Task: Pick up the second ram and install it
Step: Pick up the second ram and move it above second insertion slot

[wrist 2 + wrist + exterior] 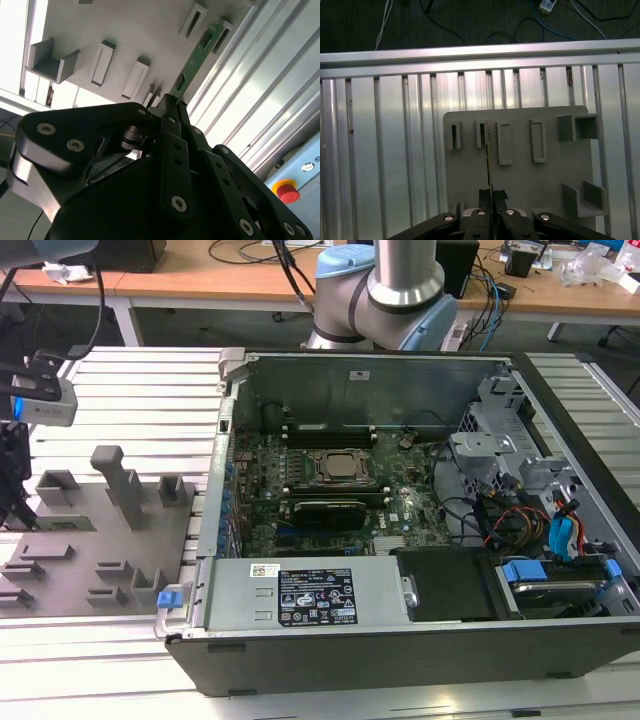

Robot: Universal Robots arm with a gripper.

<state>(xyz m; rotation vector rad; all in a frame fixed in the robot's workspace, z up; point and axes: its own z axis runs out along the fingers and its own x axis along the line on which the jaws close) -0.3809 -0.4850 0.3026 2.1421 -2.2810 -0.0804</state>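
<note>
Black metal claw (172, 102) is clamping the near end of the thin green circuit-board ram stick (196, 57), whose long axis is pointing straight out from the claw, over the grey plastic fixture plate (145, 30) lying on the ribbed aluminium tabletop (385, 150).

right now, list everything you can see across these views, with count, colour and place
second ram: one, green, clamped in the hand, over the fixture plate
fixture plate: one, grey, on the slatted table, exterior view's left
computer case: one, black, open, beside the plate
motherboard: one, green, inside the case
slatted table: one, silver, under plate and case
button: one, red, on a pale box
arm: one, silver and light blue, behind the case
hand: one, black, shut on the second ram
</note>
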